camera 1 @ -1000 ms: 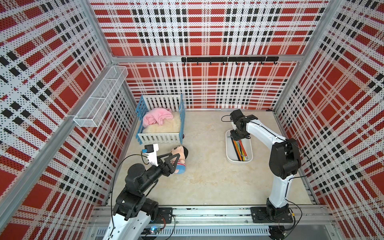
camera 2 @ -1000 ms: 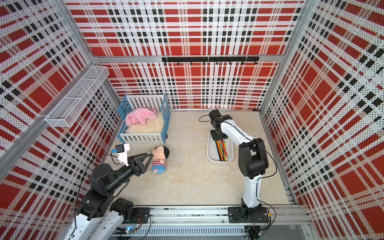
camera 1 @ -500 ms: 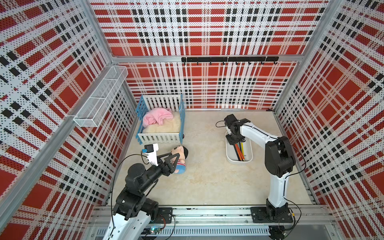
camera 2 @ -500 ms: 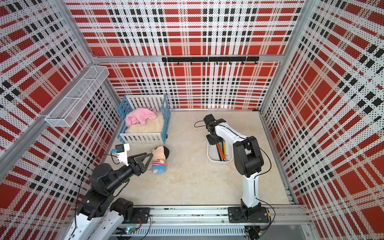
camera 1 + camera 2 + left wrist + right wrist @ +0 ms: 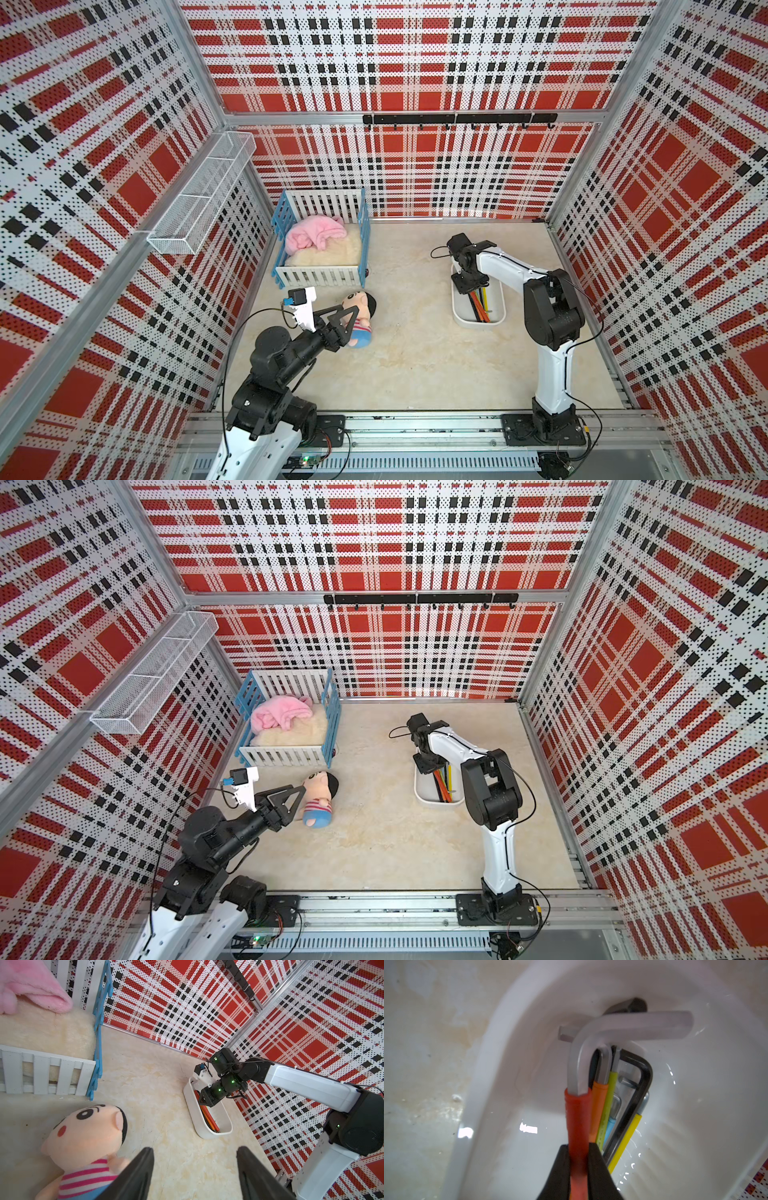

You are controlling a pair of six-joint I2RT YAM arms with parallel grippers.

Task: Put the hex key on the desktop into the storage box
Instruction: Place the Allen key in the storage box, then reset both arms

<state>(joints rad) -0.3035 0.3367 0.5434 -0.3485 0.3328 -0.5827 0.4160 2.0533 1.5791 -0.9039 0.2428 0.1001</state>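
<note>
My right gripper [image 5: 578, 1148] is shut on the red-sleeved hex key [image 5: 578, 1118], a grey L-shaped key whose bent end points at the rounded end wall of the white storage box [image 5: 500, 1043]. In both top views the right gripper [image 5: 468, 289] [image 5: 430, 766] reaches down into the far end of the storage box [image 5: 461, 316] [image 5: 424, 793] on the beige desktop [image 5: 415, 353]. Several other hex keys [image 5: 607, 1105] with orange, green, blue, yellow and black shafts lie in the box beside it. My left gripper [image 5: 194, 1150] [image 5: 347, 316] hangs open and empty above the desktop.
A plush doll [image 5: 361, 320] lies on the desktop right by the left gripper. A blue-and-white toy crib [image 5: 320, 274] with a pink blanket stands at the back left. A white wire basket [image 5: 199, 195] hangs on the left wall. Plaid walls close in three sides.
My right gripper has dropped lower into the far end of the storage box with the hex key, and its elbow has swung left. The left arm has not moved.
</note>
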